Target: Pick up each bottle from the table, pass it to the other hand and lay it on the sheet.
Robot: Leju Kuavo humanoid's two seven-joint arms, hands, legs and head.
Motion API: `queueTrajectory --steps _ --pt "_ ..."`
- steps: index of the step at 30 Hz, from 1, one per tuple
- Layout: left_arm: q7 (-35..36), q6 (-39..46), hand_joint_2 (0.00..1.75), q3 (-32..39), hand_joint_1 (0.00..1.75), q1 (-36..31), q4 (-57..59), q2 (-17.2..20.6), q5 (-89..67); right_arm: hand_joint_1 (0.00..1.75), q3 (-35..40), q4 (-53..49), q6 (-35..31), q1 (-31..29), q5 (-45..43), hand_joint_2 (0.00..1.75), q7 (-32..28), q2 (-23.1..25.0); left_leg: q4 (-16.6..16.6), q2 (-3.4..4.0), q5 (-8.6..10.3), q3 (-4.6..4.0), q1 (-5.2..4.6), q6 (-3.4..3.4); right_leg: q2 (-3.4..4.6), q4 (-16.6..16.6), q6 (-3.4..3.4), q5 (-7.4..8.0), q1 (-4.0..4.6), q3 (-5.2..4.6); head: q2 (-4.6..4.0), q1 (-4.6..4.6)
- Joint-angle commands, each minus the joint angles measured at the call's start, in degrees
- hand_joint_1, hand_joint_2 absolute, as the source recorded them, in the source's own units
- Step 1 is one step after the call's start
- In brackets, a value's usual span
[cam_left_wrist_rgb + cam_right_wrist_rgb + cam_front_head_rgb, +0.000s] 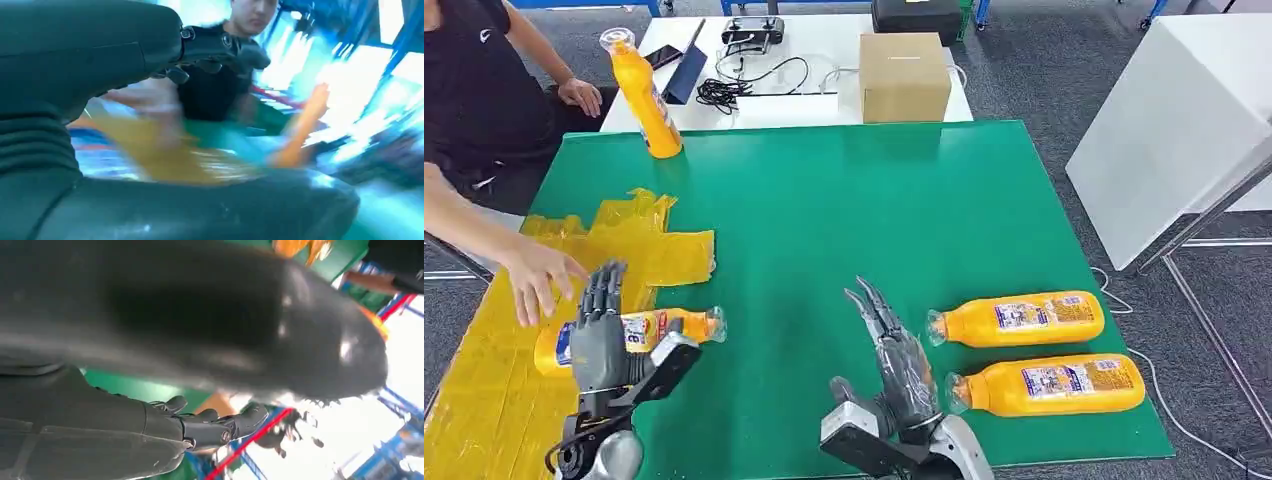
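An orange bottle lies on its side at the edge of the yellow sheet, its cap toward the green mat. My left hand hovers over its label end with fingers stretched out and holds nothing. My right hand is held open well above the mat, fingers straight. Just right of that hand lie two more orange bottles, side by side. A further bottle stands upright at the mat's far left corner.
A person sits at the far left; their hand reaches over the sheet beside my left hand. Behind the green mat is a white table with a cardboard box, cables and a controller. A white block stands to the right.
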Motion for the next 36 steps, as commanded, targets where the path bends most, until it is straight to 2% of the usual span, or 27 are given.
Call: queueTrajectory --steps 1,2,7,9,10,13,16,21,23,26,29,31,32,36 --pt "-15.7 -10.9 0.00 -4.3 0.00 9.6 -16.2 -6.1 47.3 0.00 2.1 -12.3 -12.3 13.3 15.3 1.75 13.0 -11.9 0.1 -0.01 -0.28 0.33 0.09 0.02 -0.06 -0.2 0.12 -0.19 0.09 0.48 0.00 0.00" --pt "-15.5 -11.3 0.00 -5.7 0.00 10.7 -17.3 -6.2 48.4 0.00 2.3 -14.6 -14.0 15.3 18.4 1.75 16.2 -13.7 0.0 -0.05 -0.22 0.13 0.01 0.04 -0.08 -0.1 0.07 -0.13 0.02 0.22 0.00 -0.02" --pt "-16.8 -11.7 0.00 -9.7 0.00 13.7 -20.7 -5.5 56.8 0.00 3.8 -23.3 -18.6 20.9 28.4 1.75 32.9 -24.6 0.2 -0.23 -0.29 0.05 -0.02 0.13 -0.25 -0.1 0.11 -0.22 -0.10 0.16 0.00 -0.02" --pt "-16.9 -12.1 0.00 -10.0 0.00 14.0 -21.4 -5.2 58.2 0.00 4.3 -24.3 -19.5 20.9 28.4 1.75 35.4 -27.2 0.2 -0.04 -0.34 0.10 -0.02 0.13 -0.08 -0.1 0.11 -0.20 -0.10 0.18 0.00 -0.04" --pt "-16.5 -12.4 0.00 -10.3 0.00 14.0 -21.4 -4.7 58.1 0.00 5.1 -24.9 -18.7 21.1 25.8 1.75 38.1 -30.0 0.1 0.04 -0.30 0.04 -0.04 0.17 0.01 -0.1 0.08 -0.12 -0.12 0.07 0.00 -0.02" --pt "-16.0 -12.2 0.00 -9.3 0.00 14.2 -20.6 -5.1 58.6 0.00 3.5 -26.1 -18.4 24.6 22.7 1.75 42.4 -34.7 0.1 0.05 -0.30 0.06 -0.05 0.19 0.00 -0.1 0.07 -0.09 -0.11 0.09 0.00 -0.02" --pt "-16.8 -13.4 0.00 -8.7 0.00 14.4 -20.3 -5.1 59.5 0.00 1.4 -28.0 -20.0 28.6 18.6 1.75 42.4 -38.8 0.1 -0.09 -0.28 0.16 -0.10 0.19 -0.14 -0.1 0.07 -0.13 -0.17 0.15 0.00 -0.02" --pt "-16.7 -13.3 0.00 -8.7 0.00 14.3 -20.4 -5.2 59.5 0.00 1.5 -27.9 -19.8 28.2 18.5 1.75 42.4 -38.4 0.0 0.12 -0.26 0.17 -0.09 0.17 0.08 -0.1 0.04 -0.04 -0.12 0.12 0.00 -0.04" --pt "-16.5 -14.1 0.00 -8.2 0.00 14.5 -19.9 -5.3 59.7 0.00 -4.2 -29.1 -17.4 33.6 16.6 1.75 42.4 -37.7 0.0 0.10 -0.26 0.25 -0.09 0.16 0.04 -0.2 0.04 -0.06 -0.12 0.20 0.00 -0.04" --pt "-16.1 -14.7 0.00 -7.9 0.00 14.3 -18.8 -5.6 59.6 0.00 -11.5 -29.6 -19.7 39.7 11.7 1.75 42.4 -40.1 0.0 -0.08 -0.26 0.22 -0.12 0.18 -0.14 -0.1 0.05 -0.13 -0.15 0.16 0.00 -0.04" --pt "-15.5 -15.7 0.00 -8.4 0.00 13.5 -18.5 -5.6 59.0 0.00 -15.5 -28.3 -20.7 40.4 8.4 1.75 41.3 -40.3 0.0 0.05 -0.28 0.23 -0.10 0.19 0.02 -0.2 0.07 -0.08 -0.12 0.21 0.00 -0.06" --pt "-15.4 -15.5 0.00 -8.5 0.00 13.3 -18.9 -5.7 59.0 0.00 -15.9 -27.6 -20.7 39.5 6.9 1.75 40.4 -40.4 0.0 0.10 -0.37 0.43 -0.03 0.17 0.04 -0.3 0.10 -0.10 -0.05 0.46 0.00 -0.06" --pt "-15.4 -15.5 0.00 -8.5 0.00 13.3 -18.9 -5.7 59.0 0.00 -15.9 -27.6 -20.7 39.5 6.9 1.75 40.4 -40.4 0.0 0.10 -0.24 0.23 -0.07 0.18 0.04 -0.2 0.07 -0.03 -0.09 0.20 0.00 -0.04" --pt "-15.3 -15.5 0.00 -8.6 0.00 13.3 -19.2 -5.7 58.9 0.00 -15.6 -27.5 -20.4 39.1 6.9 1.75 40.2 -40.0 0.0 0.06 -0.22 0.23 -0.08 0.19 -0.01 -0.2 0.05 -0.03 -0.12 0.12 0.00 -0.04"
